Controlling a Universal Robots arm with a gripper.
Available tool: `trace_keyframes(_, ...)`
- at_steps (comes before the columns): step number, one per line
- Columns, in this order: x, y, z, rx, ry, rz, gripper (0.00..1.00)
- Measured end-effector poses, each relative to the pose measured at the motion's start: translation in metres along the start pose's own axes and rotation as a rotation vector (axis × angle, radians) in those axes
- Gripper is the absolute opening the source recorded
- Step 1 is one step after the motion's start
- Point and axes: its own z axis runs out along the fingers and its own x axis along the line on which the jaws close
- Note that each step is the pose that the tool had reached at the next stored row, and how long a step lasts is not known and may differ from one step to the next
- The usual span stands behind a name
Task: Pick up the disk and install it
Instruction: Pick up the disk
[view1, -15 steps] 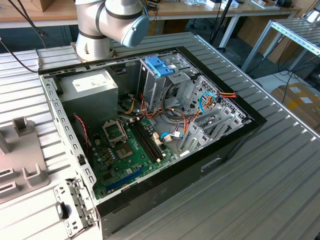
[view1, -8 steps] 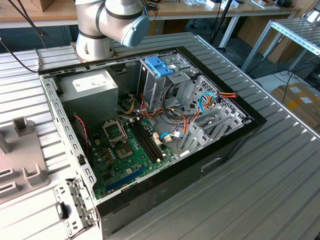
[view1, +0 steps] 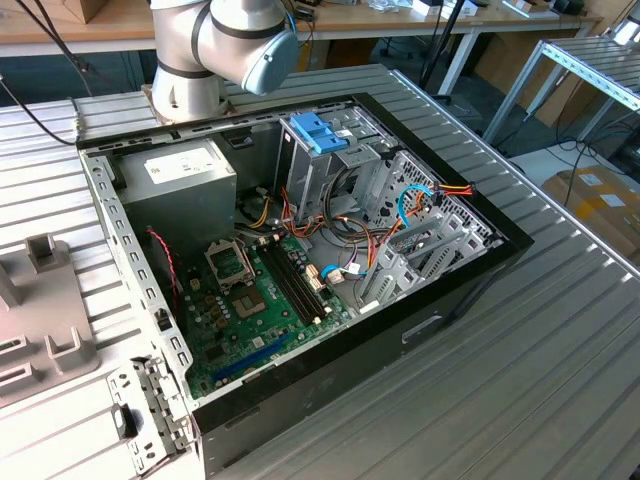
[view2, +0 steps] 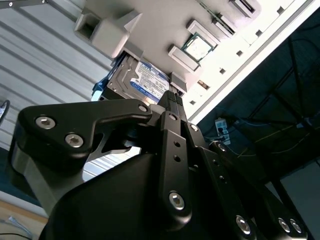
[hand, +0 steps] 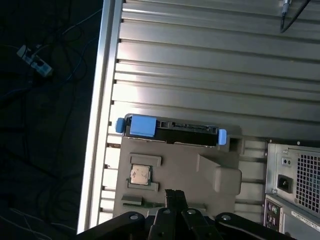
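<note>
Closest to you is the gripper, big and black, and in both wrist views its two fingers are pressed together with nothing between them. It points down at the grey fixture, with the tips hovering over the fixture's near edge and not touching anything. The disk stands on edge in a slot along the fixture's side farthest from the gripper, with blue rails at both ends. My guess is it's parked like that so its faces stay free for a pinch. A processor chip lies flat in a fixture pocket. The open computer case sits just beside the fixture, and the arm is rooted behind that case.
</note>
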Motion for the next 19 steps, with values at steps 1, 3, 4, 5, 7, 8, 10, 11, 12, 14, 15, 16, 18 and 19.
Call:
trace_keyframes(1,0.0000,0.0000,0.0000,-0.0001,0.0002,-0.003,0.11)
trace_keyframes(3,0.0000,0.0000,0.0000,-0.0002,0.0005,-0.010,0.11)
trace_keyframes(4,0.0000,0.0000,0.0000,-0.0003,0.0006,-0.013,0.11)
trace_keyframes(5,0.0000,0.0000,0.0000,-0.0004,0.0008,-0.016,0.11)
trace_keyframes(7,0.0000,0.0000,0.0000,-0.0006,0.0010,-0.023,0.11)
trace_keyframes(8,0.0000,0.0000,0.0000,-0.0006,0.0012,-0.026,0.11)
trace_keyframes(10,0.0000,0.0000,0.0000,-0.0008,0.0015,-0.034,0.11)
trace_keyframes(11,0.0000,0.0000,0.0000,-0.0009,0.0017,-0.037,0.11)
trace_keyframes(12,0.0000,0.0000,0.0000,-0.0010,0.0019,-0.041,0.11)
trace_keyframes(14,0.0000,0.0000,0.0000,-0.0011,0.0021,-0.046,0.11)
trace_keyframes(15,0.0000,0.0000,0.0000,-0.0012,0.0022,-0.049,0.11)
trace_keyframes(16,0.0000,0.0000,0.0000,-0.0013,0.0023,-0.052,0.11)
trace_keyframes(18,0.0000,0.0000,0.0000,-0.0015,0.0026,-0.059,0.11)
trace_keyframes(19,0.0000,0.0000,0.0000,-0.0015,0.0029,-0.064,0.11)
